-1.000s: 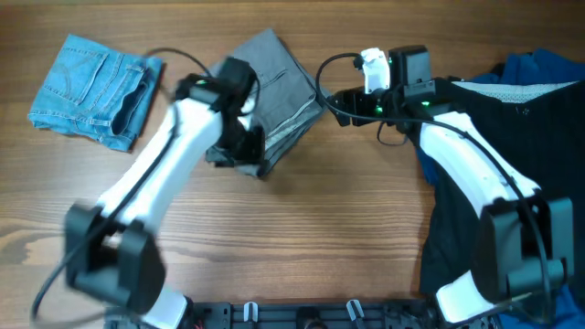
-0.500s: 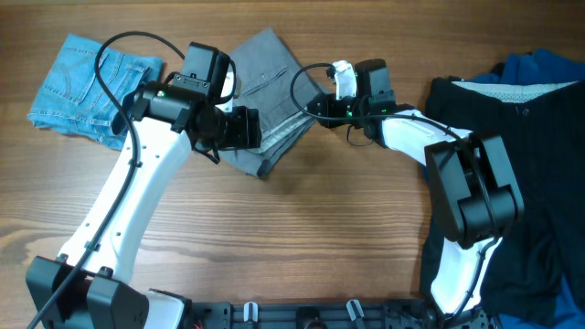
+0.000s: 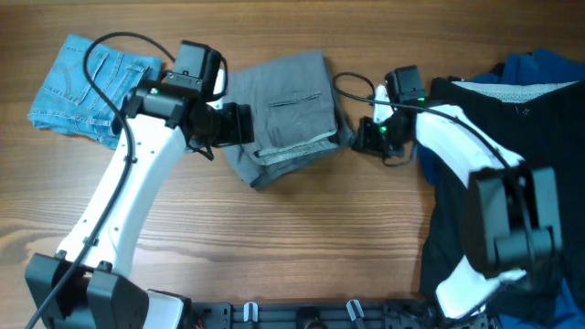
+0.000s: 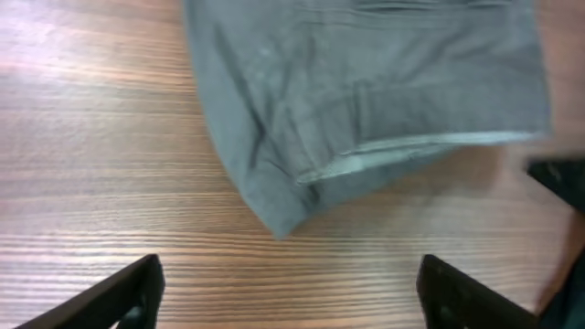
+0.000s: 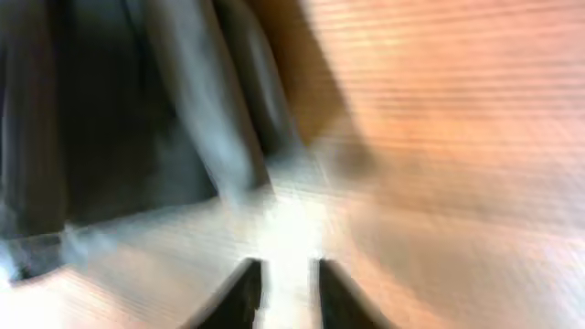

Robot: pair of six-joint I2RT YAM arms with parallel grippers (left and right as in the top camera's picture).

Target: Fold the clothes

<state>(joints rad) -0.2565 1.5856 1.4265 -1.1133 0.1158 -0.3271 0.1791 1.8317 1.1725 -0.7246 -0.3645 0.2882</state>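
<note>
Centrally on the counter (image 3: 302,247), the grey shorts (image 3: 292,110) are laid folded; soft, limp, light, they are judged best pinched at a thick layered edge. The left gripper (image 4: 292,285) is spread empty beside them; the right gripper (image 3: 369,135) is low and nearly closed at their right edge.

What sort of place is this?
Probably a robot lab bench: a wood-grain table, a left arm and right arm, and staged clothes such as grey shorts and denim shorts.

The grey shorts (image 3: 291,114) lie folded into a compact rectangle at upper centre, pale lining showing along the lower edge. Folded denim shorts (image 3: 87,87) sit upper left. A black garment (image 3: 539,128) and a blue garment (image 3: 548,66) lie spread at the right edge.
</note>
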